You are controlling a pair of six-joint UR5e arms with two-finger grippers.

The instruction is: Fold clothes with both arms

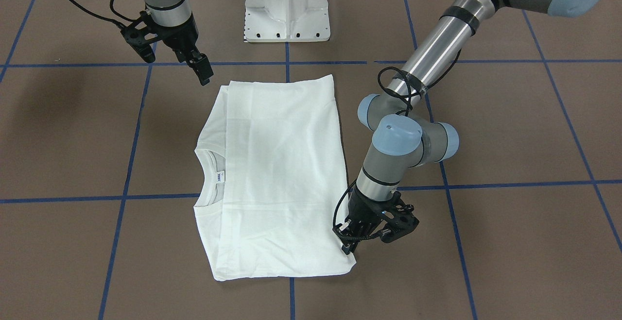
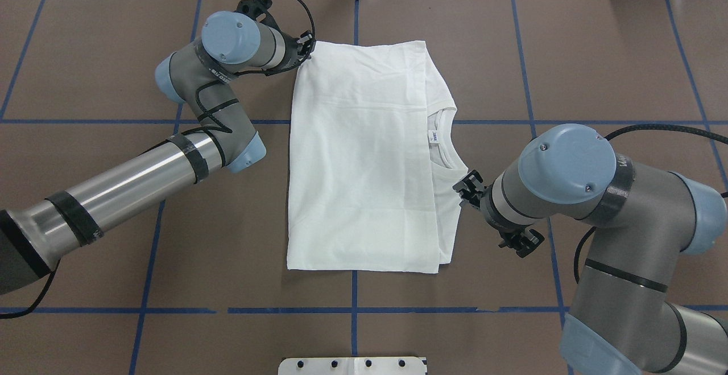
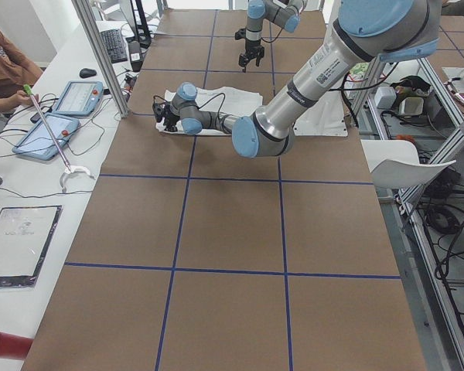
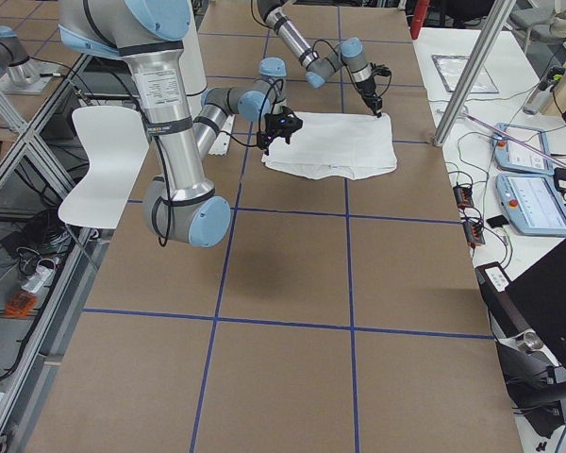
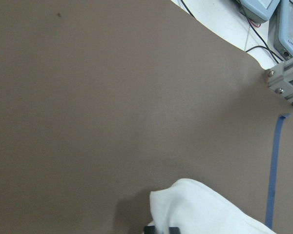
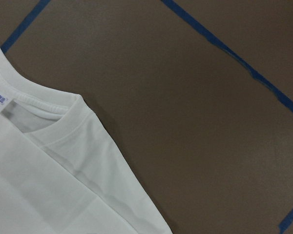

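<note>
Overhead exterior: T-shirt [image 2: 364, 159] corner at left gripper [image 2: 309, 53], right gripper [image 2: 465, 186] alongside; jaws' state unclear.

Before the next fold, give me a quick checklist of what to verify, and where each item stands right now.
1. Shirt lying flat as a neat rectangle: ok.
2. Left hand down at a shirt corner: ok.
3. Left hand actually gripping cloth: cannot tell; the fingertips are barely visible in its wrist view.
4. Right hand on the cloth: not ok; it holds nothing and hangs beside the shirt.
5. Collar free of both hands: ok.
</note>
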